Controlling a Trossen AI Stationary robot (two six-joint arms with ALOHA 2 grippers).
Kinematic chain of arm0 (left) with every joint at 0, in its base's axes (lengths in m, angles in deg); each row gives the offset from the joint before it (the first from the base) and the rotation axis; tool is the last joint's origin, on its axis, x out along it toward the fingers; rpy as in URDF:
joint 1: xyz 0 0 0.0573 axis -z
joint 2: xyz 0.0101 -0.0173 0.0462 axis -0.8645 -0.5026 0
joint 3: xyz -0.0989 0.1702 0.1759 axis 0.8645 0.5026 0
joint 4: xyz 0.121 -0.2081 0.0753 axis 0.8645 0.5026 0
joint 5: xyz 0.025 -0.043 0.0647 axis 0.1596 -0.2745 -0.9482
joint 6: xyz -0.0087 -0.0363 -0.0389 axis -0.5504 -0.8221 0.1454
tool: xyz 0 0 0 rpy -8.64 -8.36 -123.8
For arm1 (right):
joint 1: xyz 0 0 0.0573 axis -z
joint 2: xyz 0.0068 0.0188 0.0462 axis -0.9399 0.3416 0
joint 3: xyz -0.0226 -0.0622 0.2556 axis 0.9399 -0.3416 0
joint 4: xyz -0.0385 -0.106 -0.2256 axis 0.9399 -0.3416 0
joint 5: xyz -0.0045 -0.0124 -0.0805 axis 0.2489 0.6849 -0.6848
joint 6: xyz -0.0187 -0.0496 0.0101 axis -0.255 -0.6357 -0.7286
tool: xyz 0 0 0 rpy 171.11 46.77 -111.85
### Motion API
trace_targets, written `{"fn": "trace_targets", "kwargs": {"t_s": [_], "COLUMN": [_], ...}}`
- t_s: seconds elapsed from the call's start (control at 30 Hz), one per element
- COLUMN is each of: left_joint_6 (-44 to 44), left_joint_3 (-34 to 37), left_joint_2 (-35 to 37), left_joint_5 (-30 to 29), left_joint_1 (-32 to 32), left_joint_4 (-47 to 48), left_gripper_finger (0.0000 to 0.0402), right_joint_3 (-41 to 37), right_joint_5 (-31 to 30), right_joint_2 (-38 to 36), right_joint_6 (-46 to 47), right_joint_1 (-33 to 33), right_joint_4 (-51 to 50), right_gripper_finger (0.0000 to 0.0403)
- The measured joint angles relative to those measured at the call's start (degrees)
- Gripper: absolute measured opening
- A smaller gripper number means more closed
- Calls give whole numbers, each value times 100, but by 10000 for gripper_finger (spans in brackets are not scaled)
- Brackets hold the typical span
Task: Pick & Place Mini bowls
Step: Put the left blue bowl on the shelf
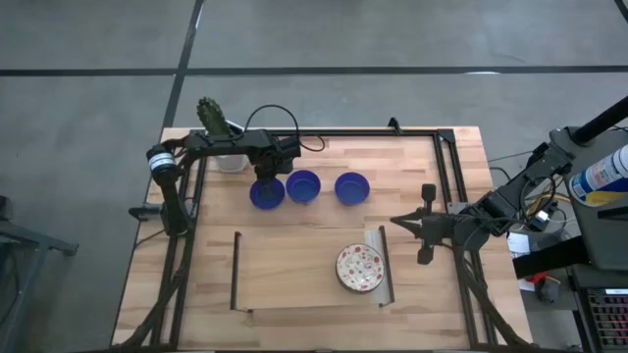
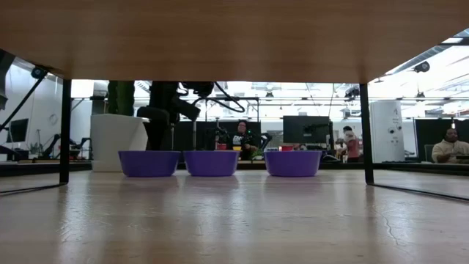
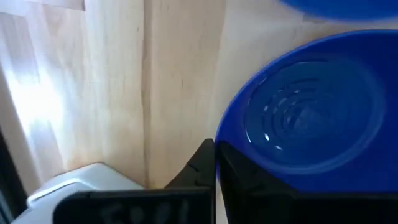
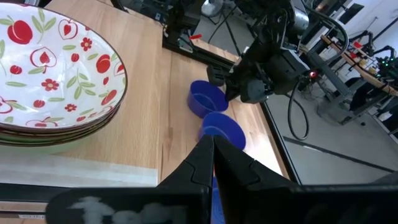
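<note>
Three glossy blue mini bowls [image 1: 267, 193] [image 1: 303, 185] [image 1: 352, 187] stand in a row on their bases at the far side of the table, and also show in the low view [image 2: 149, 163] [image 2: 211, 163] [image 2: 293, 163]. White bowls with a red floral pattern [image 1: 360, 268] [image 4: 56, 74] sit stacked near the table's middle. My left gripper [image 3: 215, 155] is shut at the far rim of the leftmost blue bowl [image 3: 311, 106]. My right gripper [image 1: 400, 224] [image 4: 213, 146] is shut and hovers right of the floral bowls, touching nothing. My left gripper appears to pinch the leftmost blue bowl's rim [image 3: 219, 134] on its far side. One finger [image 3: 249, 180] is over the bowl's inside and the other [image 3: 196, 171] is outside, coming from above. The bowl stands upright on the table.
A white pot with a green cactus [image 1: 228, 157] [image 2: 117, 139] stands just left of the left gripper. Two dark upright rails [image 1: 235, 270] [image 1: 379, 265] flank the near middle of the table. A black frame [image 1: 446, 167] runs along the edges. People sit in the room beyond [image 2: 242, 139].
</note>
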Motion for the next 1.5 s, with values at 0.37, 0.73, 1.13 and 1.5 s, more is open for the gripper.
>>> {"fn": "trace_targets", "kwargs": {"t_s": [0.37,0.73,1.13,1.5], "left_joint_6": [77,16,-376,-1046], "left_joint_3": [-586,-1788,-2539,-3308], "left_joint_2": [289,332,356,373], "left_joint_5": [-124,277,652,2027], "left_joint_1": [-1,4,31,169], "left_joint_4": [890,1846,2556,3065], "left_gripper_finger": [0,0,0,0], "right_joint_3": [-2,-4,-3,-3], "right_joint_5": [-7,-20,-18,-17], "right_joint_2": [0,0,0,0], "right_joint_6": [32,112,-23,-152], "right_joint_1": [0,0,0,0], "right_joint_4": [47,44,36,31], "right_gripper_finger": [8,8,8,8]}}
